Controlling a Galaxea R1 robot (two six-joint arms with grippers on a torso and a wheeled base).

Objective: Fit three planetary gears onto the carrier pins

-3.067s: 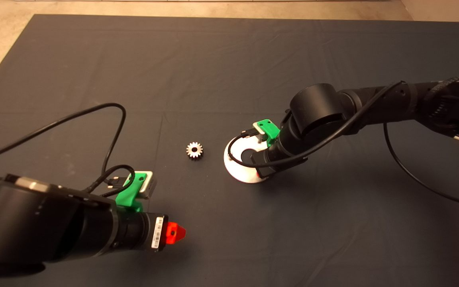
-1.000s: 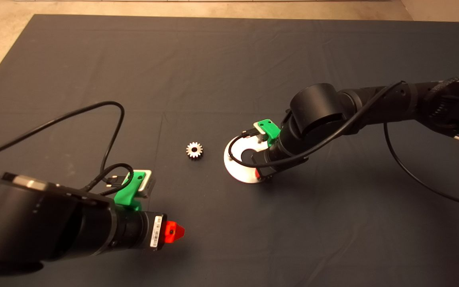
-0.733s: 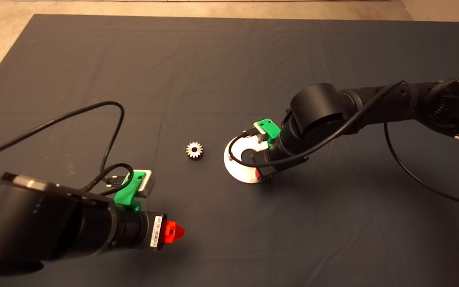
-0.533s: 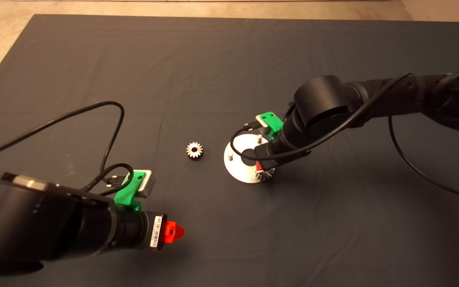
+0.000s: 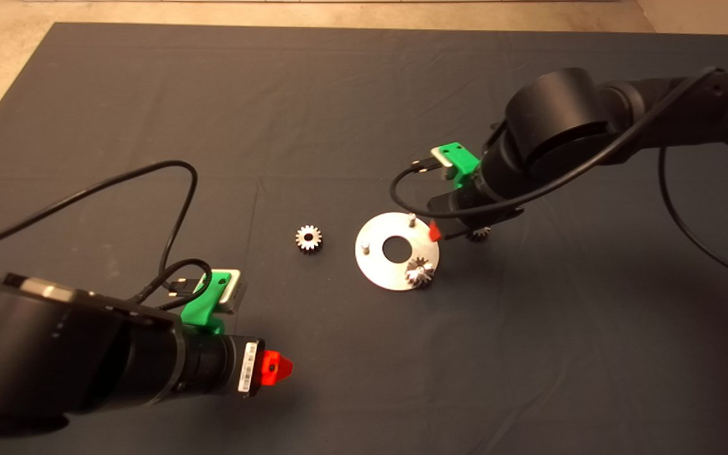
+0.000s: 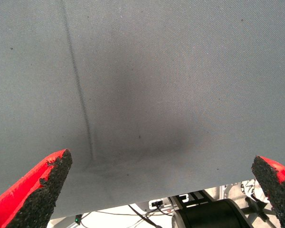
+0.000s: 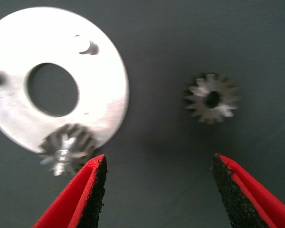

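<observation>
Your mat [image 5: 339,95] carries the disc [image 5: 380,268] with one gear [image 5: 420,272] seated on its near pin — the other two pins [image 5: 411,219] are bare. Right gripper [image 7: 157,190] hangs spread and empty just beside the disc, over a loose gear [image 7: 212,98]. Third gear [image 5: 308,238] lies left of the disc; left gripper [image 6: 161,190] sits parked low-left, fingers wide apart.

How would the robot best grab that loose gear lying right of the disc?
From straight above, pinching the toothed rim on opposite sides. The gear lies flat on the mat, clear of the disc, so only its rim offers a hold. The right gripper hangs open near it.
</observation>
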